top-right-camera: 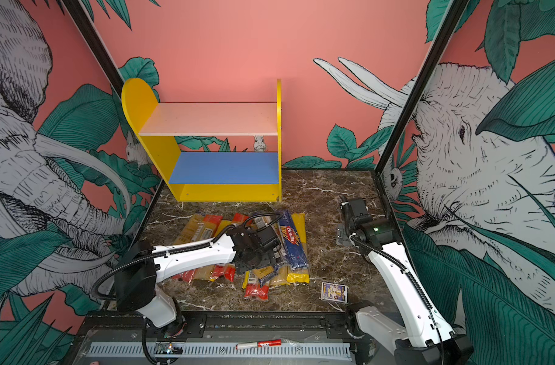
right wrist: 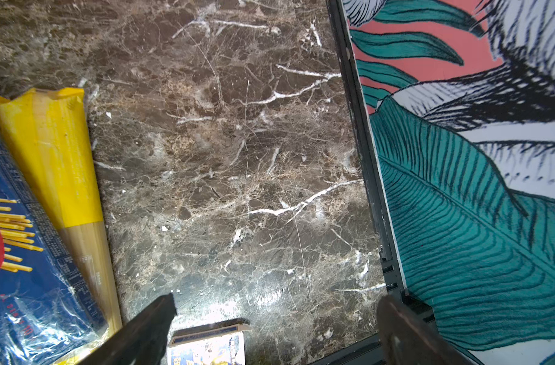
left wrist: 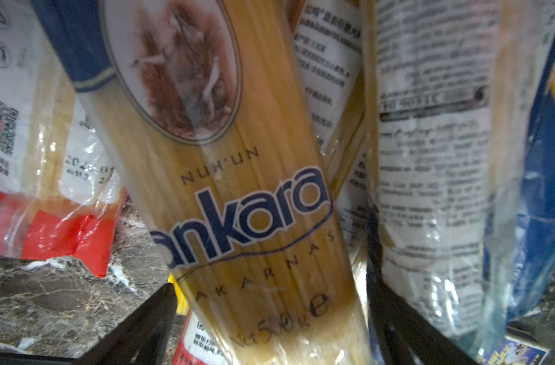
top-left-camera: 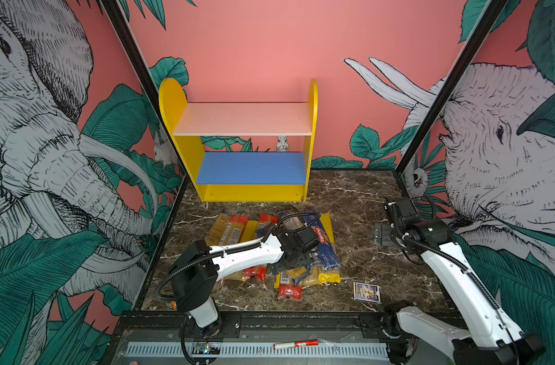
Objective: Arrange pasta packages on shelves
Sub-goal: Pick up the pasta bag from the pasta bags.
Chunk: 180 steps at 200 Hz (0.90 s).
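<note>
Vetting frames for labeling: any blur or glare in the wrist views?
Left wrist view: Ankara packet readable, the fine-print packet beside it blurred. Right wrist view: glare patch on the marble tabletop by the small card box, whose upper edge is washed out; the rest sharp.

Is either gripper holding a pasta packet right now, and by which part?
Nothing is gripped. The left gripper stands open astride the Ankara packet near its logo end; the right gripper is open above the table.
</note>
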Motion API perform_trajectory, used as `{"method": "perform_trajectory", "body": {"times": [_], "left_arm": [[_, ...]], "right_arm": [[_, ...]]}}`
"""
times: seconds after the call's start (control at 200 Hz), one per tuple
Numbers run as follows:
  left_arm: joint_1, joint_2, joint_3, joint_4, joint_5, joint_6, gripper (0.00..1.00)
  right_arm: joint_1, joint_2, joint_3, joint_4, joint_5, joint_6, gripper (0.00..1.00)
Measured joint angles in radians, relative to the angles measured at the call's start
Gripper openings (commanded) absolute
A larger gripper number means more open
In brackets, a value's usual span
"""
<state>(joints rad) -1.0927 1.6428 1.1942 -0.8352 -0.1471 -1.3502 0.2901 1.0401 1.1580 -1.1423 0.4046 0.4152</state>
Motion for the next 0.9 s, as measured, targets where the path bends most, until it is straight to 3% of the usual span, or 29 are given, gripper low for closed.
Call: {"method": "perform_trajectory", "body": {"times": [0.42,0.745,0.9], "left_arm": [[0.012,0.101,0.028,0.010,0.043,-0.010,0.91],[0.025,0.045,-0.033,0.055,0.077,-0.034,0.49],[0.027,0.024,-0.052,0.057,0.071,-0.040,0.42]], "right_arm": [[0.000,-0.039,-0.055,-0.008,-0.001,0.005,0.99],[0.000,-0.043,-0.055,-0.008,-0.002,0.004,0.99],[0.000,-0.042,-0.055,-0.008,-0.003,0.003,0.99]]}}
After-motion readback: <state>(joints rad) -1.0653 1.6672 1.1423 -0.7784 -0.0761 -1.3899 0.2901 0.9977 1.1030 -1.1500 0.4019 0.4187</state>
